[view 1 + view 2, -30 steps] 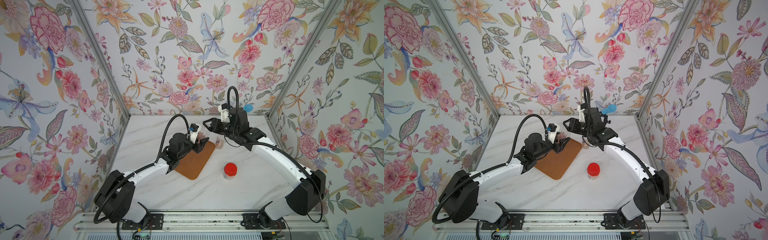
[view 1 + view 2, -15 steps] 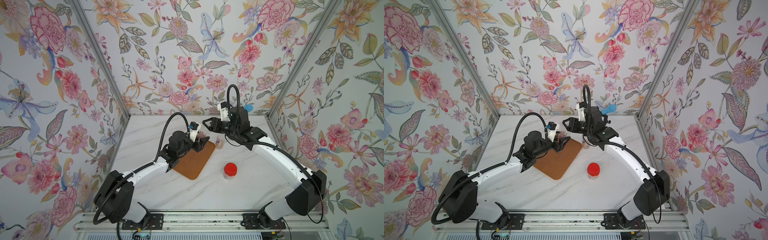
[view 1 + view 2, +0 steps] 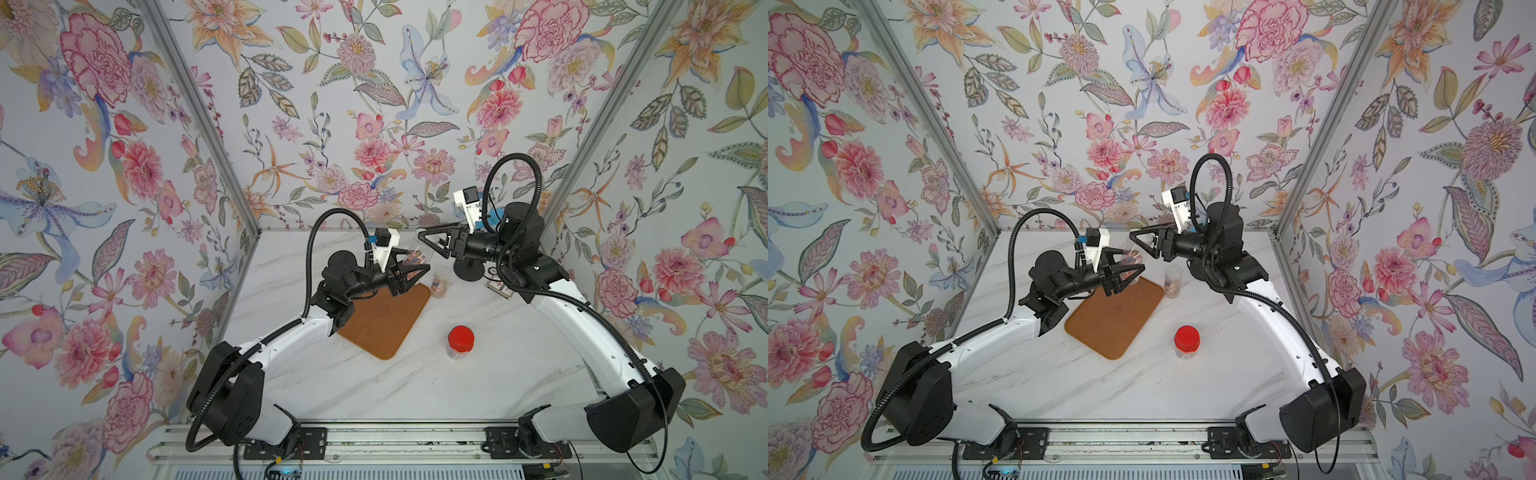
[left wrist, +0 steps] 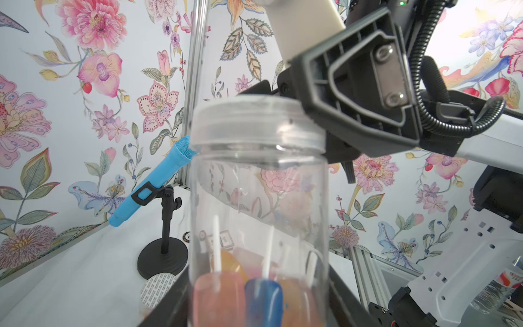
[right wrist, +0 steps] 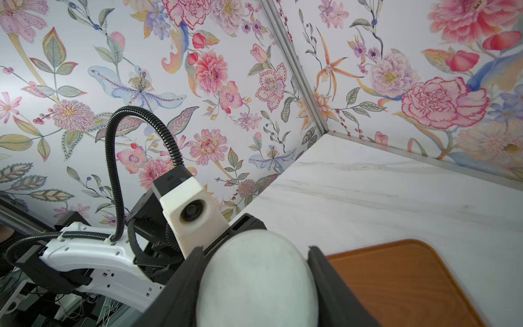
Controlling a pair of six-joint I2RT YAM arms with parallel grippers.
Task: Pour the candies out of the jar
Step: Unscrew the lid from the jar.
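My left gripper (image 3: 415, 262) is shut on the body of a clear jar (image 3: 411, 258), held above the back corner of the brown tray (image 3: 386, 320). In the left wrist view the candies (image 4: 240, 294), orange, pink and blue on white sticks, lie in the bottom of the jar (image 4: 259, 198). A translucent lid (image 4: 254, 121) sits at its top. My right gripper (image 3: 422, 237) is shut on that lid (image 5: 254, 283), a black finger (image 5: 186, 283) on each side. I cannot tell whether the lid has come free of the jar.
A red-lidded jar (image 3: 460, 338) stands right of the tray. A small jar with a white cap (image 3: 441, 277) stands by the tray's back corner. Behind it is a blue microphone (image 4: 150, 186) on a black stand (image 3: 469, 270), near the right back wall.
Both grippers and the jar between them have risen. Both grips are unchanged.
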